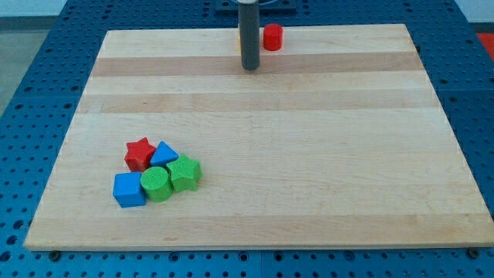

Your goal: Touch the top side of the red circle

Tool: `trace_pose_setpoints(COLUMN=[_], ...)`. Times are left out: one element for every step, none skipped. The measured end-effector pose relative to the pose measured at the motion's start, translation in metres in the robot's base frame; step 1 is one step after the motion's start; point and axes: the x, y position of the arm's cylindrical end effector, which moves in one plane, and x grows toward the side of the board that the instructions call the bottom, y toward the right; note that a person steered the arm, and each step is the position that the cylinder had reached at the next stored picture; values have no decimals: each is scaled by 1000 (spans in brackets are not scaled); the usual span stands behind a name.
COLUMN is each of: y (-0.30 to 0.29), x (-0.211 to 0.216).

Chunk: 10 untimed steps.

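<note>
The red circle (272,37) is a short red cylinder near the top edge of the wooden board (309,139), a little right of the middle. My tip (250,69) is at the lower end of the dark rod, just left of and below the red circle, a small gap apart from it. The rod partly hides something small and orange behind it at its left side.
A cluster of blocks lies at the lower left: a red star (140,154), a blue triangle (163,154), a blue cube (129,189), a green cylinder (156,184) and a green star. Blue perforated table surrounds the board.
</note>
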Motion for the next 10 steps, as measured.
trace_pose_setpoints(y=[41,103,147,167,168,168,161,120,62,8], x=[21,18,-20,-76,-122,-122,-123,-122,-121,-121])
